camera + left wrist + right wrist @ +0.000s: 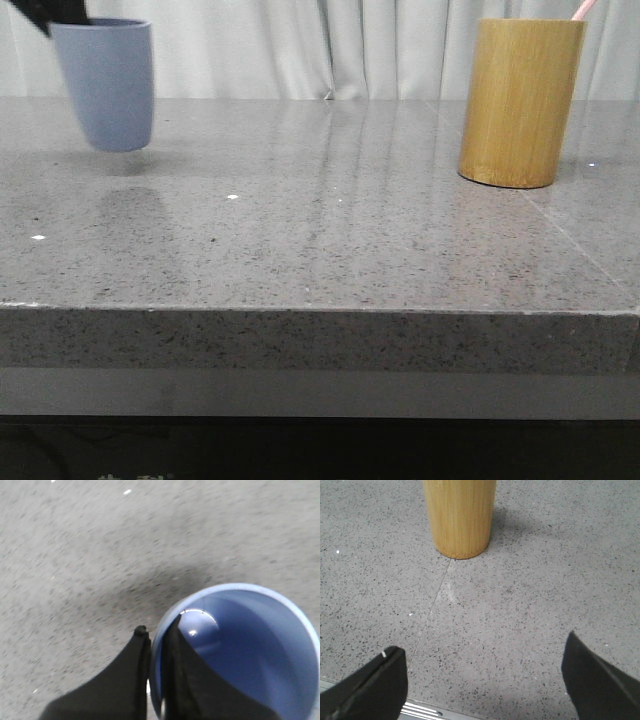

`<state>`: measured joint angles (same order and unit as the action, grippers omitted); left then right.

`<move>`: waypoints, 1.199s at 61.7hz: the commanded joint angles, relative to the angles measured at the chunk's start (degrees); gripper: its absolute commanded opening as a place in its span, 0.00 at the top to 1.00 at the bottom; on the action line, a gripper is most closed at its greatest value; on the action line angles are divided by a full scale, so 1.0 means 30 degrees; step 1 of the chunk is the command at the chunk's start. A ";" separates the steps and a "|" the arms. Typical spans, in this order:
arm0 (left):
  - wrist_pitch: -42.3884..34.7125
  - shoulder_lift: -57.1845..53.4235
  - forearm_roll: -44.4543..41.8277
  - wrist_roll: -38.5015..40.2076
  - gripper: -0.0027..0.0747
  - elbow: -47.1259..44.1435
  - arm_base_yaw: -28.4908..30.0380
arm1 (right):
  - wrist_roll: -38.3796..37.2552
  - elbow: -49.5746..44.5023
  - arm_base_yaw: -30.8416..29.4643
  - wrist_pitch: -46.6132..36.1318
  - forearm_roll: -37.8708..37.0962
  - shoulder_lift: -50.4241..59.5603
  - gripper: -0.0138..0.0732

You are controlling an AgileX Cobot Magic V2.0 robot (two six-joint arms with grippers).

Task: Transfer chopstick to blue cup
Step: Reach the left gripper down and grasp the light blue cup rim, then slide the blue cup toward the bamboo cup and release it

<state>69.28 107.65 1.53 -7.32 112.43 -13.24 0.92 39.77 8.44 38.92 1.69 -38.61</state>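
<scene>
The left claw (156, 645) is clamped on the blue cup's (105, 85) rim, lifted off the desk (320, 230). The right claw (485, 680) gapes wide. The chopstick (583, 9) stands in the bamboo holder (520, 100).

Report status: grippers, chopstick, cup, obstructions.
Left gripper shut on blue cup rim, cup off the table. Right gripper open, short of bamboo holder. Chopstick tip poking from holder. Nothing between.
</scene>
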 commanded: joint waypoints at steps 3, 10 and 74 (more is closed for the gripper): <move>-0.0590 -0.0927 0.0353 0.0159 0.99 0.1604 -0.1439 | 0.0136 0.0614 0.0025 -0.1163 0.0034 -0.0060 0.11; -0.0628 -0.0896 0.0353 0.0159 0.99 0.2134 -0.2673 | 0.0136 0.0614 0.0025 -0.1163 0.0034 -0.0060 0.11; -0.1297 0.1382 0.0852 0.0159 0.97 0.2765 -0.5508 | 0.0136 0.0614 0.0025 -0.1022 0.0034 -0.0060 0.11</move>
<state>68.16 115.27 2.55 -7.32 118.52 -29.09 0.92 39.77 8.44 39.25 1.69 -38.61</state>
